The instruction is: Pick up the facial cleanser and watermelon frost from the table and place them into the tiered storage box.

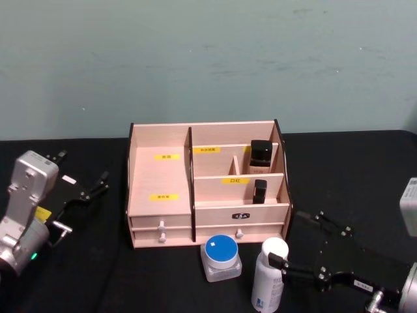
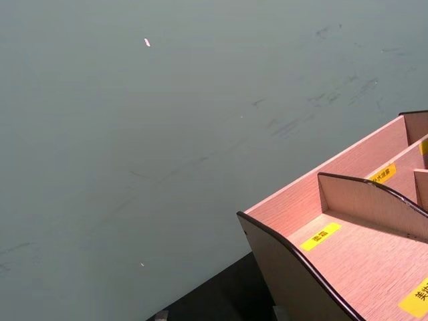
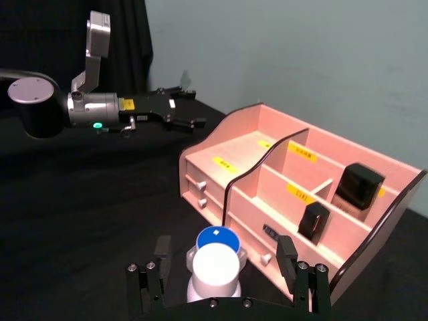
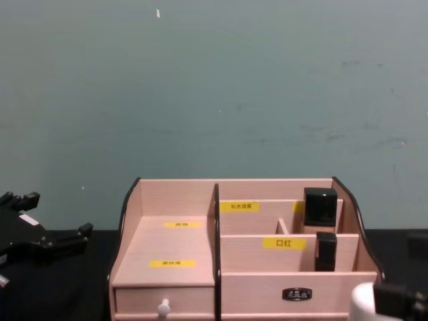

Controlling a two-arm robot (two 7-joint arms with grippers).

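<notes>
The facial cleanser (image 1: pixel 269 277), a tall white bottle, stands upright on the black table in front of the tiered storage box's (image 1: pixel 159 195) right end. My right gripper (image 1: pixel 290 238) is open at its cap. In the right wrist view the cap (image 3: pixel 215 267) sits between the two fingers (image 3: pixel 160 251), and in the head view the nearer finger looks to be against it. The watermelon frost (image 1: pixel 221 258), a squat jar with a blue lid, rests just left of the bottle. My left gripper (image 1: pixel 101 183) hovers open to the left of the box, apart from it.
Two black bottles (image 1: pixel 260 153) (image 1: pixel 260 190) stand in the box's right compartments. Its wide left compartment (image 2: pixel 361 257) holds nothing, and two small drawers (image 1: pixel 161 225) face me. A grey-green wall rises behind the table.
</notes>
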